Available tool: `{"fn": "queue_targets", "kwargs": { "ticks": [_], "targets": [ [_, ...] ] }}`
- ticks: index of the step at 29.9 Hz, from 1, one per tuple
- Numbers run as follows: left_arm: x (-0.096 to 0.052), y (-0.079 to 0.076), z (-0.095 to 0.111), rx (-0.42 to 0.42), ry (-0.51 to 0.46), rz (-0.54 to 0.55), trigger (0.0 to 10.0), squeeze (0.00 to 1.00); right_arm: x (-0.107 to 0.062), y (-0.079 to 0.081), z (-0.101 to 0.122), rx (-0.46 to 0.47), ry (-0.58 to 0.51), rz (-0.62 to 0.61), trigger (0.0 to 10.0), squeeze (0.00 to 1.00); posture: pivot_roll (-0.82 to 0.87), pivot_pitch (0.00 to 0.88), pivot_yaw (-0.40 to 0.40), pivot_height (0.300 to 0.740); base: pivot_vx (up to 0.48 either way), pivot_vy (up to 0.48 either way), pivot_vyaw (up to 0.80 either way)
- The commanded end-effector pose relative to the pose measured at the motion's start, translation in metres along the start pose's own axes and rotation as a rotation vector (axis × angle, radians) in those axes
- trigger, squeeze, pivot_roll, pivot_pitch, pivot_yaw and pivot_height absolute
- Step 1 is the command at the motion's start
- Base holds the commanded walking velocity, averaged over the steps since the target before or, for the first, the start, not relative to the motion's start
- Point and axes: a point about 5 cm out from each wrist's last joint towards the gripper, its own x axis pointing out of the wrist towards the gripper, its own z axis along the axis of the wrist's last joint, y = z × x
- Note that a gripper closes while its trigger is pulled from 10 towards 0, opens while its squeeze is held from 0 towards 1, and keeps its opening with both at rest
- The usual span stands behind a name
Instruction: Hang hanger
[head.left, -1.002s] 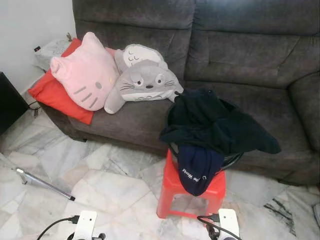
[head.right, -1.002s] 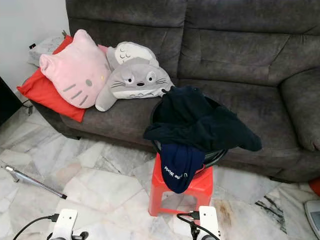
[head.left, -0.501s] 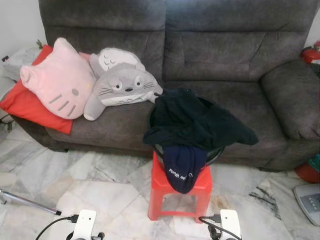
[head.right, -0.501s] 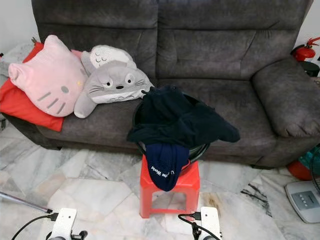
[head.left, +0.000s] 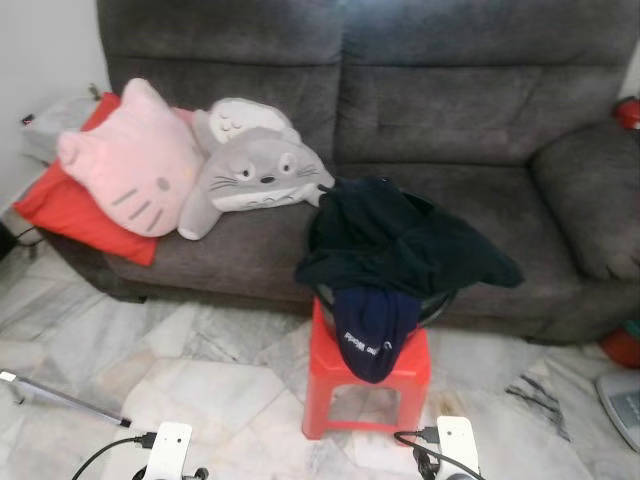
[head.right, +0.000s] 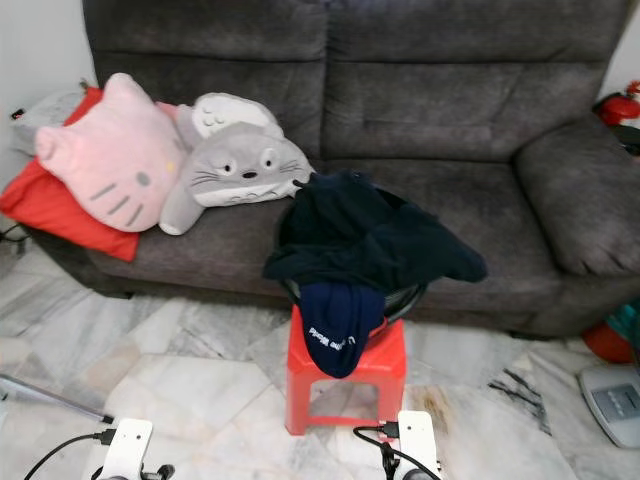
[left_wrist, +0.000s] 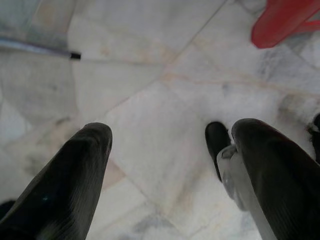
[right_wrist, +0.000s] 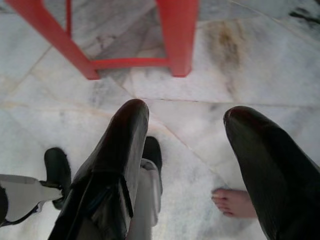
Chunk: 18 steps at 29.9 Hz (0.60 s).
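A black round basket (head.left: 440, 303) stands on a red plastic stool (head.left: 366, 382) in front of a grey sofa (head.left: 450, 110). Dark clothes (head.left: 400, 245) are heaped over the basket and hide what lies inside, and a navy garment with white lettering (head.left: 368, 330) hangs down over its front. My left gripper (left_wrist: 172, 135) hangs well above the marble floor, open and holding nothing. My right gripper (right_wrist: 186, 112) is open too, well above the floor in front of the stool.
On the sofa's left lie a pink cat cushion (head.left: 135, 160), a grey plush cushion (head.left: 255, 170) and a red pillow (head.left: 65, 200). A thin metal rod (head.left: 65, 400) lies on the floor at left. A person's bare foot (right_wrist: 232, 202) stands below my right gripper.
The whole picture swung left and then partway back, so the camera turned. The stool, basket and clothes stand as before. Both arms still hang down.
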Motion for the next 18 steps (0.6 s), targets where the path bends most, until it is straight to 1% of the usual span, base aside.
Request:
{"fn": "queue_targets", "kwargs": {
  "ticks": [1, 3, 4, 8, 12, 16, 18],
  "targets": [
    [-0.0001, 0.0008, -0.0015, 0.009, 0.012, 0.008, 10.0, 0.0, -0.0003, 0.0009, -0.0026, 0.003, 0.012, 0.002, 10.0, 0.0, -0.08, 0.047, 0.043, 0.74, 0.0, 0.0, -0.48],
    [-0.0001, 0.0009, -0.0015, 0.009, 0.012, 0.008, 10.0, 0.0, -0.0003, 0.0009, -0.0025, -0.001, 0.012, 0.002, 10.0, 0.0, -0.08, 0.047, 0.043, 0.74, 0.0, 0.0, 0.0],
    [-0.0001, 0.0008, -0.0015, 0.008, 0.012, 0.008, 10.0, 0.0, -0.0002, 0.0006, -0.0025, -0.019, 0.018, 0.002, 10.0, 0.0, -0.08, 0.047, 0.043, 0.74, 0.0, 0.0, 0.0],
    [-0.0002, 0.0008, -0.002, 0.008, 0.012, 0.007, 10.0, 0.0, -0.0004, 0.0009, -0.002, 0.004, 0.004, -0.004, 10.0, 0.0, -0.08, 0.048, 0.044, 0.74, 0.0, 0.0, 0.0],
    [-0.0002, 0.0006, -0.0023, 0.009, 0.012, 0.006, 10.0, 0.0, -0.0002, 0.0006, -0.0022, -0.012, 0.013, -0.006, 10.0, 0.0, -0.08, 0.049, 0.044, 0.74, 0.0, 0.0, 0.0],
    [-0.0003, 0.0005, -0.0025, 0.008, 0.012, 0.006, 10.0, 0.0, -0.0002, 0.0007, -0.0026, -0.008, 0.017, -0.007, 10.0, 0.0, -0.08, 0.049, 0.044, 0.74, 0.0, 0.0, 0.0],
    [-0.0003, 0.0003, -0.0027, 0.007, 0.013, 0.006, 10.0, 0.0, -0.0002, 0.0006, -0.0027, -0.007, 0.018, -0.007, 10.0, 0.0, -0.08, 0.049, 0.043, 0.74, 0.0, 0.0, -0.62]
  ]
}}
